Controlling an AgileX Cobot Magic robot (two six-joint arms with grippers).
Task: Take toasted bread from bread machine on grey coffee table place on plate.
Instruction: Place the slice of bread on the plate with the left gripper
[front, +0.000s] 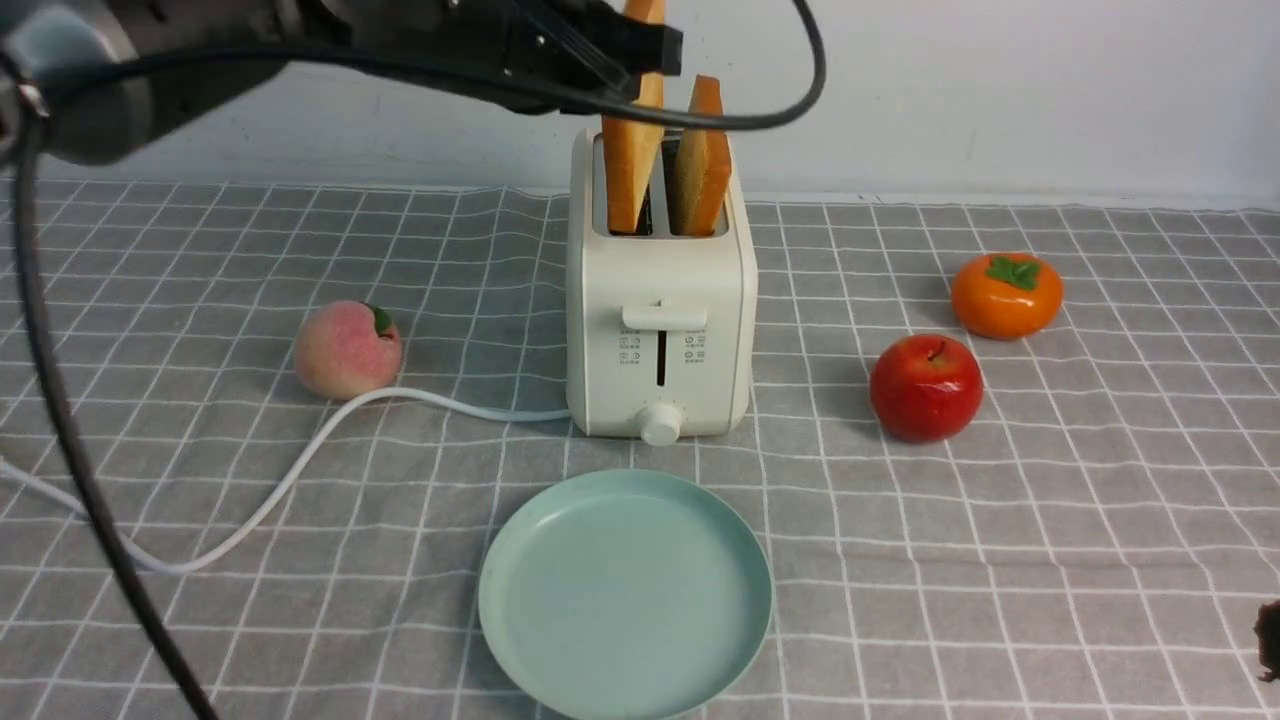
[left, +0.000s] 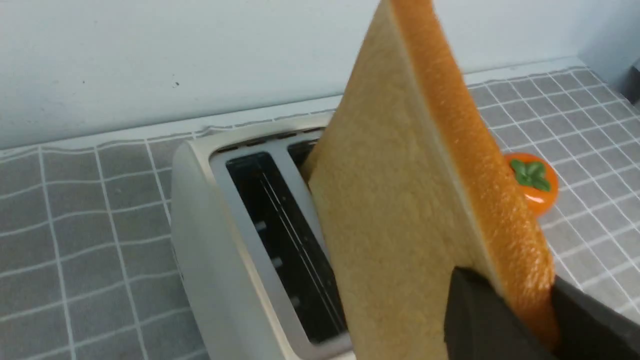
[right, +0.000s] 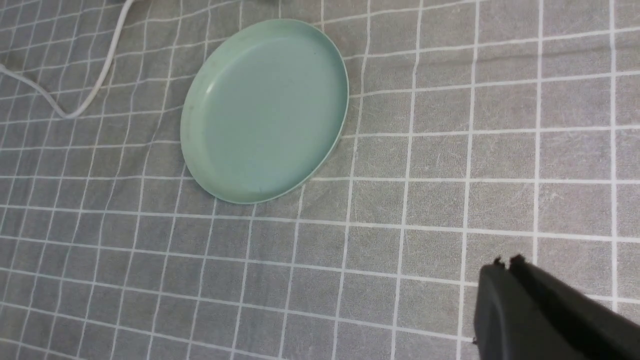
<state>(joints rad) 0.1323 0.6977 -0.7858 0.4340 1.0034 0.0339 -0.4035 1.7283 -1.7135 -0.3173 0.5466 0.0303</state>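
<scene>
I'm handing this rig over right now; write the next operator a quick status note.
Left gripper: shut on the left toast slice, which is raised, its lower end just clear of the bread machine.
Right gripper: shut, empty, over the grey coffee table.
Second slice: in its slot.
Plate: bare.
Done: first grasp.
Left: put both slices on the plate.

No readable text. Only small grey printed icons (front: 660, 348), two columns either side of lever slot (front: 661, 358) on front of bread machine (front: 655, 280), centre of frame. Tiny captions beneath, too small to read.
</scene>
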